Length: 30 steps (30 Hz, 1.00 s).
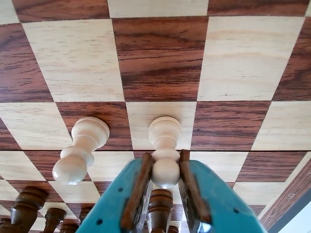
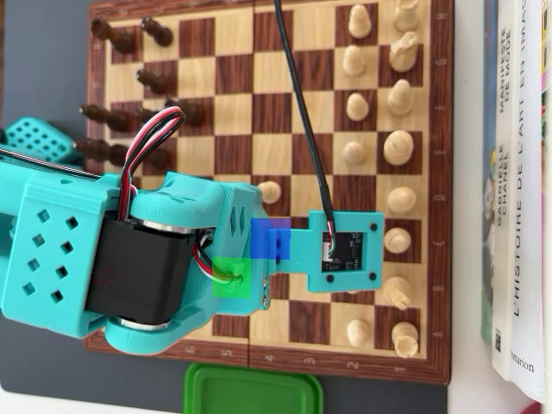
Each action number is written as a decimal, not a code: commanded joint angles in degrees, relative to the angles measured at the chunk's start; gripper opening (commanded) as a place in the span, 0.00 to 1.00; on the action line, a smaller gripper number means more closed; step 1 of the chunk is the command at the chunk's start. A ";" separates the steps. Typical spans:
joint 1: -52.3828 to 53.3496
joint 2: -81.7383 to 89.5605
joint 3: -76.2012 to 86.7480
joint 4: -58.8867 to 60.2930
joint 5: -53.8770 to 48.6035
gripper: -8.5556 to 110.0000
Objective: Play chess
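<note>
In the wrist view the teal jaws (image 1: pixel 165 179) pinch the head of a pale pawn (image 1: pixel 165 150) whose base appears to sit on a light square of the chessboard (image 1: pixel 160 58), while a second pale pawn (image 1: pixel 80 148) stands just beside it on the square to the left. Dark pieces (image 1: pixel 29 206) at the bottom edge are cut off by the frame and partly hidden behind the jaws. In the overhead view the arm (image 2: pixel 129 259) and camera mount (image 2: pixel 345 250) cover the held pawn entirely, so only a neighbouring pale pawn (image 2: pixel 270 191) shows beside them.
</note>
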 commanded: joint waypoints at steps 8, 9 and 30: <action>0.70 10.20 0.35 2.37 -0.26 0.08; 0.97 10.90 1.23 2.55 -0.26 0.08; 13.01 18.63 15.12 -1.23 -7.82 0.08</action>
